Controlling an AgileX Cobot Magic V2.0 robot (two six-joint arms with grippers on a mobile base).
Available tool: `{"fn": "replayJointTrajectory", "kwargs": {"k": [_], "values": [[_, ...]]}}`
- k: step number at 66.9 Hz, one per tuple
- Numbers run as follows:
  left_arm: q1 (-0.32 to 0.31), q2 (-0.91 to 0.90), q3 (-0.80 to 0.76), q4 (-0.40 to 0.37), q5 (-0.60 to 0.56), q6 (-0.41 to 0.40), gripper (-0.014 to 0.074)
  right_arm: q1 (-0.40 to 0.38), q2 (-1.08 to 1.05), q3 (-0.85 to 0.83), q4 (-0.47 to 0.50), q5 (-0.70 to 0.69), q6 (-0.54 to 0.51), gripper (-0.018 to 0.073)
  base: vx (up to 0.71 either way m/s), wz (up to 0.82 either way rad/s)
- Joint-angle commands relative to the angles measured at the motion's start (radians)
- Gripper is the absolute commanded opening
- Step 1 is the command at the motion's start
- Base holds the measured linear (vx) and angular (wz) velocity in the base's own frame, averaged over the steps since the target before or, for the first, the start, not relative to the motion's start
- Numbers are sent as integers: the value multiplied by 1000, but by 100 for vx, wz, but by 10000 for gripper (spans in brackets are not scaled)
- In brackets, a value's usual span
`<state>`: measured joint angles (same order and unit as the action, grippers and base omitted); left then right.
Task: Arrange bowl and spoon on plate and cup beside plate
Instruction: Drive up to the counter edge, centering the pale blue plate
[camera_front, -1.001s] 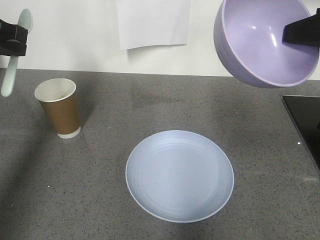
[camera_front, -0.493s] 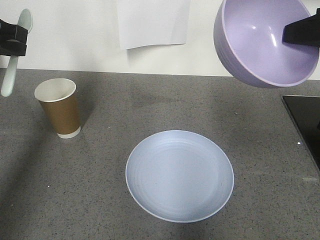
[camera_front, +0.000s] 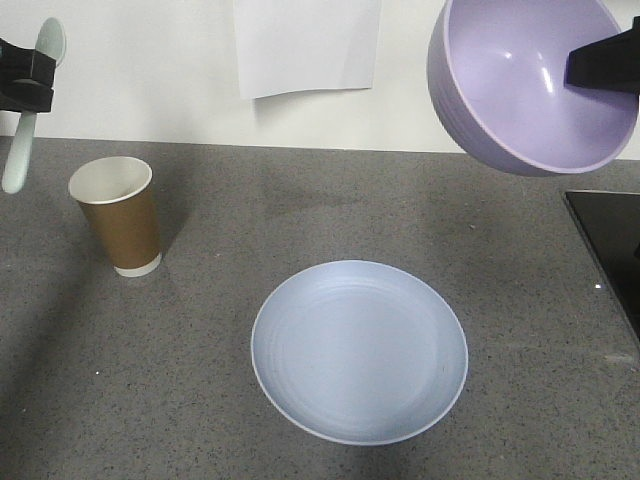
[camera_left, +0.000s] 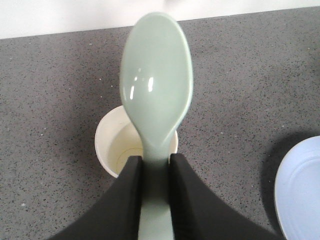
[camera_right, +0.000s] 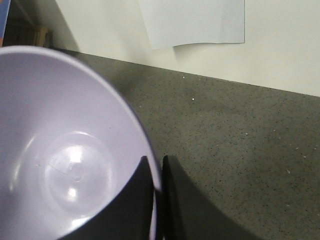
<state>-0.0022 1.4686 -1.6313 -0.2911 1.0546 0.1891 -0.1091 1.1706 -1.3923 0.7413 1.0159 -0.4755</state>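
A pale blue plate (camera_front: 359, 350) lies on the grey counter, front centre, with nothing on it. The brown paper cup (camera_front: 120, 216) stands upright to its left, apart from it. My left gripper (camera_front: 22, 80) hangs high at the far left, shut on the handle of the mint-green spoon (camera_front: 28, 105); in the left wrist view the spoon (camera_left: 156, 80) points forward over the cup (camera_left: 114, 145), held by the gripper (camera_left: 155, 162). My right gripper (camera_front: 585, 70) is high at the upper right, shut on the rim of the tilted lavender bowl (camera_front: 520, 85); its jaws (camera_right: 157, 167) pinch the bowl (camera_right: 70, 145) wall.
A white paper sheet (camera_front: 307, 45) hangs on the wall behind the counter. A black flat surface (camera_front: 610, 240) lies at the counter's right edge. The plate's edge (camera_left: 300, 190) shows at the right of the left wrist view.
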Motion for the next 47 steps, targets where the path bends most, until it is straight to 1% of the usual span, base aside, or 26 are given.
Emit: {"fn": "replayJointTrajectory", "kwargs": {"k": [1,47], "values": [[-2,-36,-24,-27,-50,0,-6,-6,-20,-29,47,-47,-11,-6,0,0],[-2,-36,-24,-27,-50,0,-6,-6,-20,-29,47,-47,-11,-6,0,0]]}}
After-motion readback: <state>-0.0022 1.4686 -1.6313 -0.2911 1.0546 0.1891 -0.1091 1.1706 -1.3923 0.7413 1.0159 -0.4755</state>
